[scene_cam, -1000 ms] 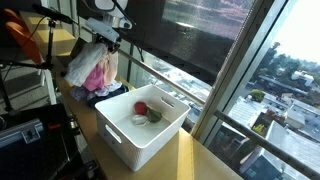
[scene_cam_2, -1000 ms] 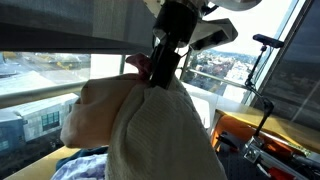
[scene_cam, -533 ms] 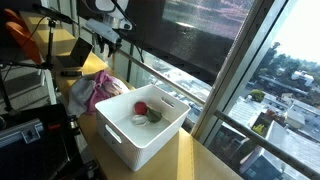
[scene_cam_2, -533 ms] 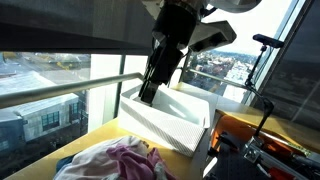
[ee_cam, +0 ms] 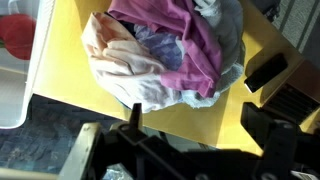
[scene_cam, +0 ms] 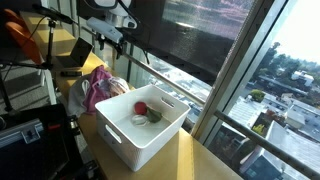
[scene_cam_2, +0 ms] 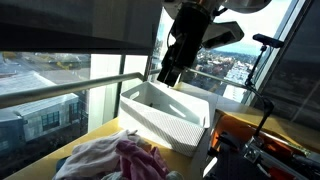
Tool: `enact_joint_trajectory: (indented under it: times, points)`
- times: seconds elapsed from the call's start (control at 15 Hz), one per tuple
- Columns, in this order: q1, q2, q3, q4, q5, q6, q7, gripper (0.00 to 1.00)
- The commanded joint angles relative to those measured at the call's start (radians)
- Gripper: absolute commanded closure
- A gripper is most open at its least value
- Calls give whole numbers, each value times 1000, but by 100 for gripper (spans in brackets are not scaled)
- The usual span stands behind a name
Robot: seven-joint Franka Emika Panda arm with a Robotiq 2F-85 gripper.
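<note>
A crumpled pile of clothes (ee_cam: 165,50), pink, white and grey, lies on the yellow table (ee_cam: 230,95). It shows in both exterior views, as the clothes (scene_cam: 95,90) and the clothes (scene_cam_2: 115,160). My gripper (ee_cam: 197,108) hangs open and empty above the pile, touching nothing. It is well above the table in both exterior views, as the gripper (scene_cam: 105,38) and the gripper (scene_cam_2: 172,70). Beside the pile stands a white bin (scene_cam: 140,130) with a red object (scene_cam: 141,108) and a small pale item inside.
The bin's wall (ee_cam: 20,90) sits at the left of the wrist view, close to the pile. A black object (ee_cam: 265,72) lies near the table's other side. A window with a railing (scene_cam_2: 60,90) runs along the table. A tripod (scene_cam_2: 265,45) stands nearby.
A second ago the gripper was shut on the bundle of clothes, held up in the air. It has opened, the clothes have dropped onto the table, and the gripper hangs empty above them.
</note>
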Motion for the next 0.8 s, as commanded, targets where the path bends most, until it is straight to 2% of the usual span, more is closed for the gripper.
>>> enact_joint_trajectory:
  times: [0.0,0.33,0.6,0.67,0.73]
  points:
    - [-54,-105,-56,-49,1,2,-82,0]
    - [-93,-148,-138,-79,-22,76,-318,0]
    - [-111,-119,-179,-145,-90,206,-507,0]
    - [-119,-107,-191,-151,-98,223,-532,0]
    - [-105,-115,-178,-130,-78,177,-466,0]
